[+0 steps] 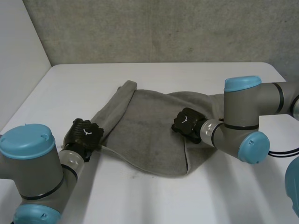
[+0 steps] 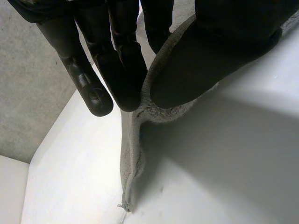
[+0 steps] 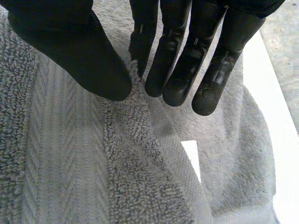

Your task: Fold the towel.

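1. Grey towel (image 1: 145, 135) lies rumpled at frame centre in the head view, on the white table (image 1: 93, 84). Its left side is rolled into a long ridge running to upper-centre, and its right side is bunched under the right arm (image 1: 243, 116).
2. Left hand (image 1: 84, 134), lower left of the head view, pinches the towel's left edge. In the left wrist view the hem (image 2: 140, 105) sits between thumb and fingers (image 2: 124, 70).
3. Right hand (image 1: 186, 123), centre-right, pinches a raised ridge of pile between thumb and fingers, at the towel's edge.
4. Risk: the left pinch looks shallow, hem only. A quick pull could slip it out.
5. Risk: the right hand may hold just one layer, so lifting would prob. give a skewed fold.
6. Risk: the right arm crosses over the bunched right side and could drag it if swung.
7. Room: bare table across the upper part of the frame up to the wall (image 1: 154, 28), and along the bottom centre. Table edges show at far left and upper right, so a wide sweep could push cloth off there.
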`<state>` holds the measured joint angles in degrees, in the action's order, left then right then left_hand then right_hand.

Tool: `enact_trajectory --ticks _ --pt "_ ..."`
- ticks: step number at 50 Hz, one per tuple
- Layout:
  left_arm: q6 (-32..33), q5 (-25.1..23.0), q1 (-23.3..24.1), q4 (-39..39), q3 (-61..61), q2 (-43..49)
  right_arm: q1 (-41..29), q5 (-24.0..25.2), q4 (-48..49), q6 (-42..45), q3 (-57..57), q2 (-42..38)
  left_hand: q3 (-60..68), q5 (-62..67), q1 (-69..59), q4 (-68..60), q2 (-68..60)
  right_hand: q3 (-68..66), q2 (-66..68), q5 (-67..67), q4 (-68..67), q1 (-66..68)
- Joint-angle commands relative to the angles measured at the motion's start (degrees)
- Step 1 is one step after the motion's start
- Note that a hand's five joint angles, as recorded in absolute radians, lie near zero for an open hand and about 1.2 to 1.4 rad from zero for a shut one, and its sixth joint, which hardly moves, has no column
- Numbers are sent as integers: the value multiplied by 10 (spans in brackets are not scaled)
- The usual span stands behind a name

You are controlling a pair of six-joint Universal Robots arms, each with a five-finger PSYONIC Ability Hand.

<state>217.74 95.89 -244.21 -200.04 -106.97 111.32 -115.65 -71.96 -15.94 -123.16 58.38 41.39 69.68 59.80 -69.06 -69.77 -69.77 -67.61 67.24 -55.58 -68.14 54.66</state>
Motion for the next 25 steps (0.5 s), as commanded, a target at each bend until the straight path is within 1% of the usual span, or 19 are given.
enact_trajectory --ticks 1,2,3,5,6,8,9,10,11,13,14,16,17,18,19,21,22,24,25 --pt "1 1 0 0 -1 0 34 -12 1 -36 30 51 103 102 -109 -102 -102 -124 128 -144 -119 253" --pt "1 1 0 0 -2 -1 46 -11 5 -53 50 74 103 102 -109 -102 -102 -124 128 -144 -119 253" --pt "1 1 0 0 -2 -1 46 -11 5 -53 50 74 103 102 -109 -102 -102 -124 128 -144 -119 253" --pt "1 2 -1 1 -6 -1 69 -12 31 -101 104 127 103 102 -109 -102 -102 -124 128 -144 -119 253" --pt "1 2 -1 1 -6 -1 69 -12 31 -102 104 127 103 102 -109 -102 -102 -124 128 -144 -119 253" --pt "1 2 0 1 -6 -1 102 -13 70 -159 178 183 103 102 -109 -102 -102 -124 128 -144 -119 253" --pt "1 3 0 1 -6 -1 102 -13 70 -160 178 183 103 102 -109 -102 -102 -124 128 -144 -119 253" --pt "1 3 1 2 -6 -2 119 -13 87 -179 217 210 103 102 -109 -102 -102 -124 128 -144 -119 253" --pt "1 3 1 2 -6 -2 119 -13 87 -179 217 210 103 102 -109 -102 -102 -124 128 -144 -119 253" --pt "2 4 1 7 -5 -3 147 -11 114 -202 287 259 103 102 -109 -102 -102 -124 128 -144 -119 253" --pt "2 4 1 7 -5 -3 148 -11 114 -202 287 259 103 102 -109 -102 -102 -124 128 -144 -119 253" --pt "2 4 1 21 -3 -15 164 -1 131 -212 349 316 103 102 -109 -102 -102 -124 128 -144 -119 253" --pt "2 4 1 21 -3 -15 164 -1 131 -212 350 316 103 102 -109 -102 -102 -124 128 -144 -119 253" --pt "2 4 1 29 -1 -29 169 4 141 -212 377 354 103 102 -109 -102 -102 -124 128 -144 -119 253" --pt "2 4 1 29 -1 -29 170 4 141 -212 377 354 103 102 -109 -102 -102 -124 128 -144 -119 253" --pt "2 4 0 46 3 -72 183 17 154 -212 415 439 103 102 -109 -102 -102 -124 128 -144 -119 253" --pt "2 4 0 47 3 -73 183 17 154 -212 416 439 103 102 -109 -102 -102 -124 128 -144 -119 253" --pt "8 4 1 67 11 -142 193 24 154 -218 425 516 103 102 -109 -102 -102 -124 128 -144 -119 253" --pt "8 4 1 67 11 -142 193 24 154 -218 425 517 103 102 -109 -102 -102 -124 128 -144 -119 253"
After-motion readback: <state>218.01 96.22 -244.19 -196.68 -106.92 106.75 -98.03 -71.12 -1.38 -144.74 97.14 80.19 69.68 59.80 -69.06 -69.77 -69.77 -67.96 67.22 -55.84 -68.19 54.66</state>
